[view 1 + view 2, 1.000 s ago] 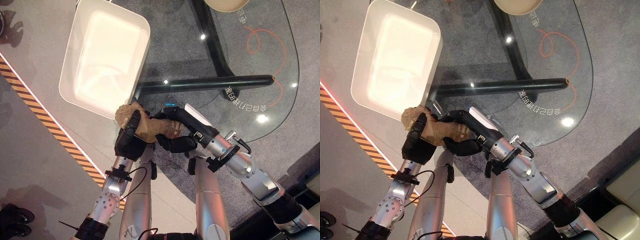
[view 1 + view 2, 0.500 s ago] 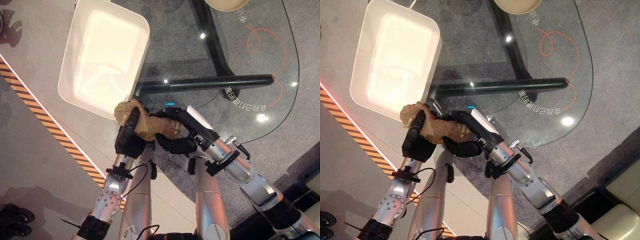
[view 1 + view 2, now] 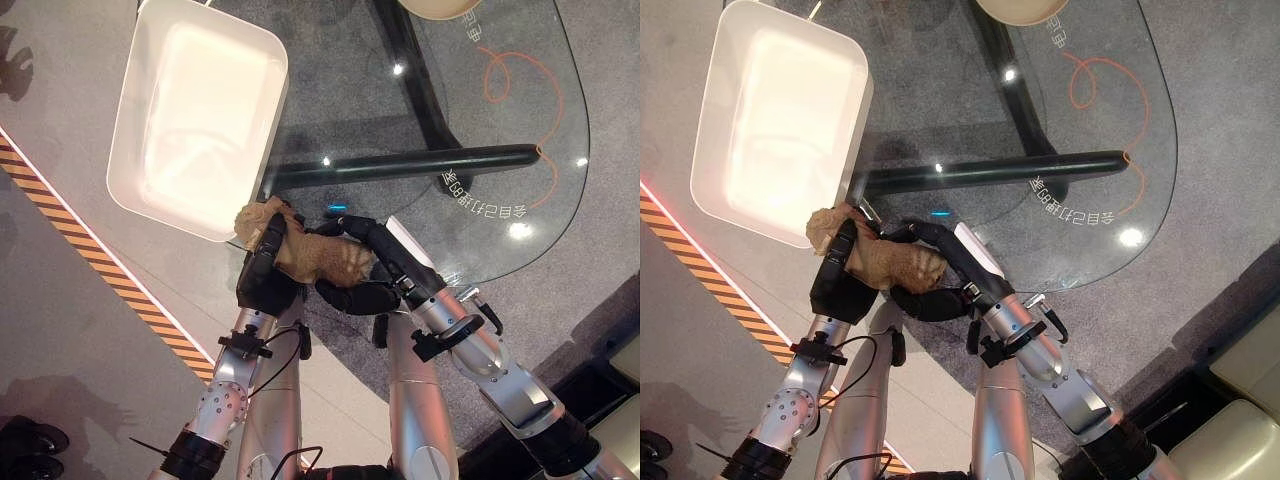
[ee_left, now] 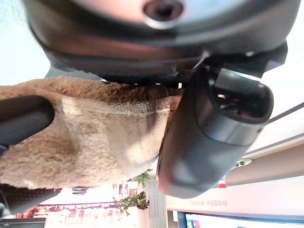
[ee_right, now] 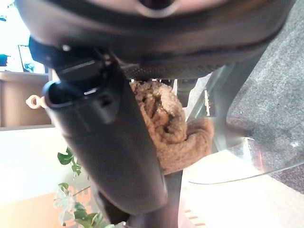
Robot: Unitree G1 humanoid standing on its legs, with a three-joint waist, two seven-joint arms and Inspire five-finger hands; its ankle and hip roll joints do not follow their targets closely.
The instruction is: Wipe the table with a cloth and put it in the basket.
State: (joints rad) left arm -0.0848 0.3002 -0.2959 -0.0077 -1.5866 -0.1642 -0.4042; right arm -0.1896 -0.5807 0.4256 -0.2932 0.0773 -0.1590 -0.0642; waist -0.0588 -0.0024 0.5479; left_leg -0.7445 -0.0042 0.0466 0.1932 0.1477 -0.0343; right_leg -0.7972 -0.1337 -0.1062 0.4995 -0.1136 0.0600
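We've got the tan cloth (image 3: 315,252) bunched betw. both hands, left hand fingers curled on it & right hand fingers spread open, just beside the white basket (image 3: 150,200); we judge wiping done, drop-in left.

It looked like a showroom or exhibition hall: a glass-topped bench (image 3: 520,120) with printed lettering stood on grey carpet (image 3: 620,60), orange-and-black hazard tape (image 3: 60,225) lined the pale floor, and potted greenery (image 5: 69,159) showed beyond.
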